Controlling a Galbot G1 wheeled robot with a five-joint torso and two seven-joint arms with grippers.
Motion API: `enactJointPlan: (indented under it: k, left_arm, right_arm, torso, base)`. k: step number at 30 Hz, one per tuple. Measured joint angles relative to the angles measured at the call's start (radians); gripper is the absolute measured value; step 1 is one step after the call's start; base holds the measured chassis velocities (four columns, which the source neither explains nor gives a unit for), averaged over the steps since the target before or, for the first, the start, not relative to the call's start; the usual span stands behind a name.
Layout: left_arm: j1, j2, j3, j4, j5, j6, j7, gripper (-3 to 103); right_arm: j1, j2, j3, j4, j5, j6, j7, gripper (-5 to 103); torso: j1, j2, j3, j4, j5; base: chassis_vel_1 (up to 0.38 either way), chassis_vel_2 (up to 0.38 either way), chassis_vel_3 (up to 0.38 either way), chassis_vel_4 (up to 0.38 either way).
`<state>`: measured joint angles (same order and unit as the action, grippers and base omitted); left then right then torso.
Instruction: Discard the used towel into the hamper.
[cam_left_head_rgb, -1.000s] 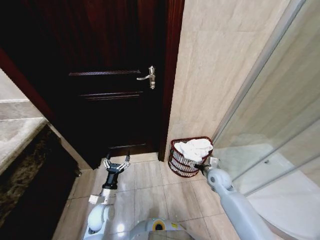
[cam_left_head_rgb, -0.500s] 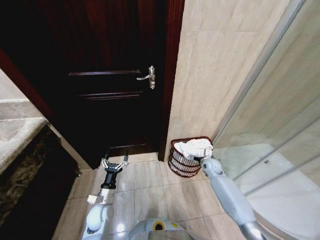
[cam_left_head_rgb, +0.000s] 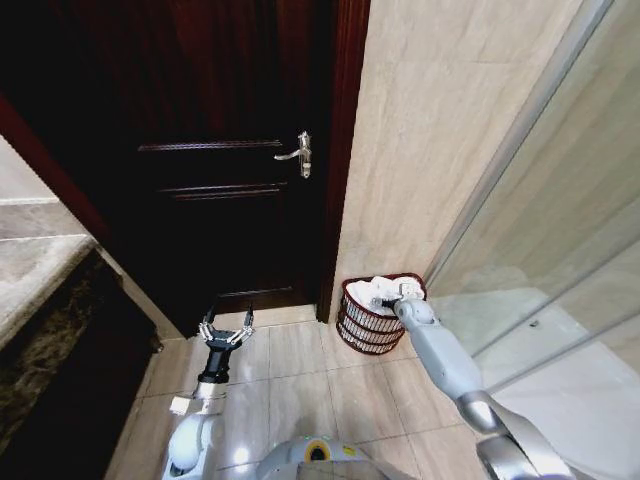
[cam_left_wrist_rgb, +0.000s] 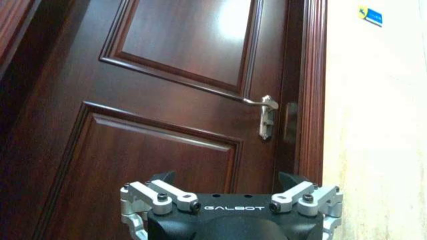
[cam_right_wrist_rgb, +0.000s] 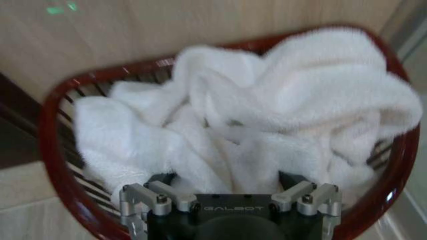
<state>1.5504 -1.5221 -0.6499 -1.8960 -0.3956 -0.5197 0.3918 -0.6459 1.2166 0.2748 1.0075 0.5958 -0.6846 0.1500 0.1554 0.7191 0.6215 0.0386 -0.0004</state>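
Since a second ago, right gripper (cam_left_head_rgb: 402, 291) advanced from the near rim of the hamper (cam_left_head_rgb: 358, 322) to above its open top, forearm now stretched further across the tiled floor (cam_left_head_rgb: 300, 380); left gripper (cam_left_head_rgb: 227, 328) shifted only slightly, low before the dark wooden door (cam_left_head_rgb: 220, 150). Camera unmoved.

Hamper standing on the floor in the corner, against the beige wall (cam_left_head_rgb: 440, 130), between the door frame and the glass shower screen (cam_left_head_rgb: 560, 250). White towel (cam_left_head_rgb: 380, 288) bunched inside, heaped above the rim.

In the right wrist view, towel (cam_right_wrist_rgb: 253, 125) crumpled across the red-brown basket (cam_right_wrist_rgb: 50, 130), folds pressed up against the gripper's front (cam_right_wrist_rgb: 230, 192); its fingers are parted, not closed on the cloth.

Left gripper spread wide, holding nothing, pointed at the door; door handle (cam_left_wrist_rgb: 265, 114) ahead of it in the left wrist view.
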Motion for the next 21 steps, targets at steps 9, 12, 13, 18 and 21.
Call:
enactJointPlan:
  k: [9,12,13,18,21]
  left_arm:
    - [0.0,0.001,0.0,-0.001,0.0,0.001,-0.005,100]
    - [-0.004,0.0,0.002,-0.001,0.0,0.002,-0.006,100]
    - [-0.007,-0.002,0.005,0.001,0.001,0.002,-0.006,100]
    - [-0.005,-0.006,0.014,0.001,0.004,0.002,-0.006,100]
    - [-0.001,-0.002,0.014,-0.005,0.003,0.002,-0.006,100]
  right_arm:
    - [0.04,0.054,0.067,-0.16,-0.086,0.035,-0.062,100]
    - [0.019,0.052,0.065,-0.13,-0.086,0.063,-0.052,100]
    - [0.001,0.045,0.055,-0.093,-0.085,0.082,-0.043,100]
    - [-0.04,0.01,0.036,0.038,-0.093,0.134,-0.002,100]
    - [-0.062,-0.015,0.034,0.119,-0.094,0.139,0.022,100]
  torso:
    - [0.0,0.0,0.0,0.0003,0.0006]
    - [0.0,0.0,0.0,0.0,0.0006]
    - [0.0,0.0,0.0,-0.0001,0.0013]
    - [0.0,0.0,0.0,-0.0001,0.0008]
    - [0.0,0.0,0.0,-0.0001,0.0005]
  base:
    - [0.0,0.0,0.0,0.0]
    - [0.0,0.0,0.0,0.0]
    - [0.0,0.0,0.0,0.0]
    - [0.0,0.0,0.0,0.0]
    - [0.0,0.0,0.0,0.0]
